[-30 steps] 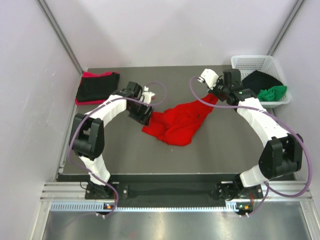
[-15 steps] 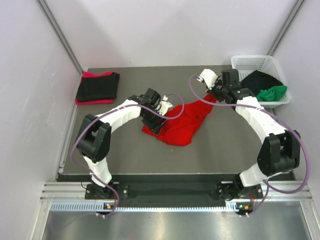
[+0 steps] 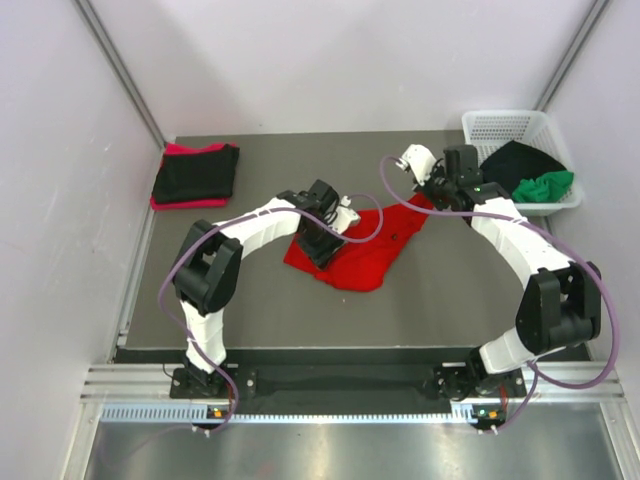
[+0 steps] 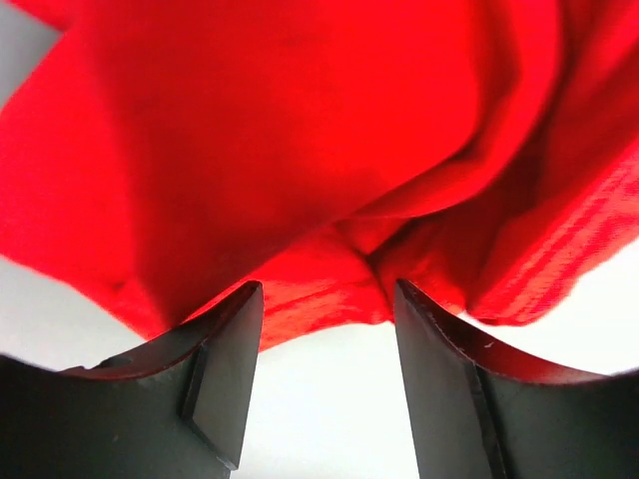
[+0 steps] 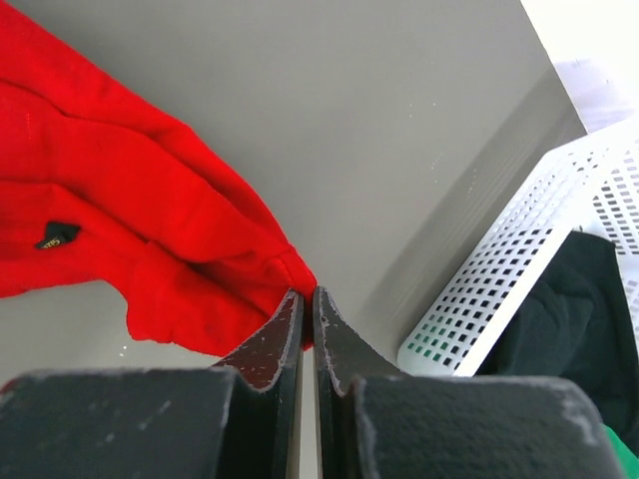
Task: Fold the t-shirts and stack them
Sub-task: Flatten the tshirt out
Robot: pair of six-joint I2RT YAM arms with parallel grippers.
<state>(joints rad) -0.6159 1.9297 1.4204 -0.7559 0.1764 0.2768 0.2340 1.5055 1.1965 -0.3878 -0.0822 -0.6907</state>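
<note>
- The white basket stood at the far right corner of the table, close against the right wall.
- A black t-shirt lay bunched inside it. A green t-shirt was crumpled beside that one, at the basket's near rim.
- In the right wrist view the basket's lattice wall showed the black cloth behind it.
- The bright red t-shirt lay rumpled and unfolded near the middle of the table, outside any container.
- The right gripper was clenched on the red shirt's far right corner, its jaws pressed together on the cloth, just short of the basket.
- The left gripper sat low at the shirt's left edge. Its jaws stood apart, with a fold of red cloth at the fingertips but not pinched.
- At the far left corner a folded black t-shirt rested on a pinkish red t-shirt, close to the left edge and well apart from the red shirt.
- Bare table lay between that stack and the red shirt, and across the whole near strip in front of it.
- The far edge behind the shirt was also bare.
</note>
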